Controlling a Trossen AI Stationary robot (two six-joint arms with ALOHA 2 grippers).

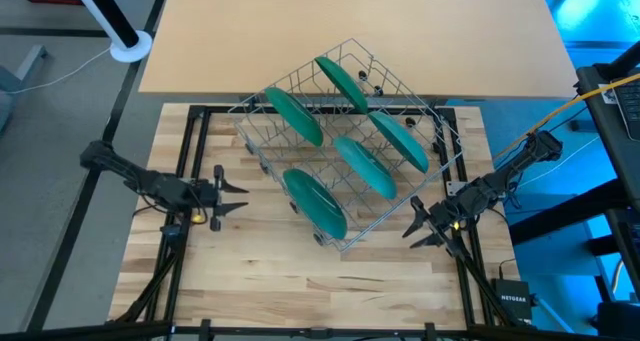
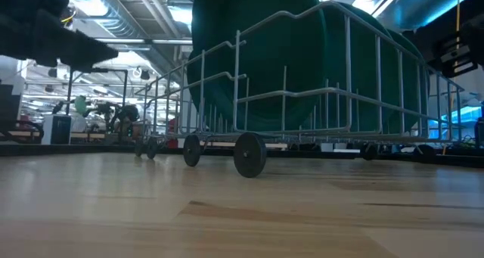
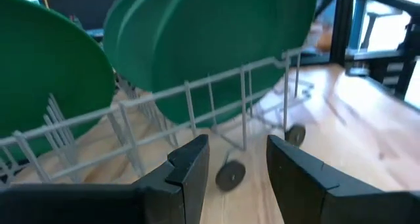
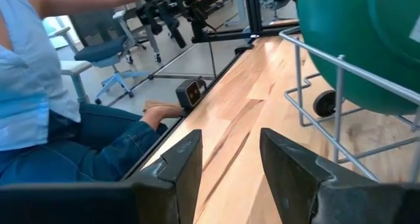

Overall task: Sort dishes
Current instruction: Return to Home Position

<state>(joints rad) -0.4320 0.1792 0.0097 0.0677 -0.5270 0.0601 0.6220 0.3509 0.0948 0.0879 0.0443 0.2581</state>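
Plates (image 1: 365, 166), five, dark green, are stood on edge in the slots of the wire rack (image 1: 400, 207), which is set diagonally mid-bench, toward the far edge. The rack is carried on small wheels (image 2: 249, 153). Left gripper (image 1: 245, 197) is held toward the bench's left edge, facing the rack's near-left side, apart from it; its fingers are spread, with nothing between them. Right gripper (image 1: 410, 221) is held toward the right edge, just off the rack's near-right side; its fingers are also spread and empty. A seated person (image 4: 39, 86) in a light blue top and jeans is seen beside the bench in the right wrist view.
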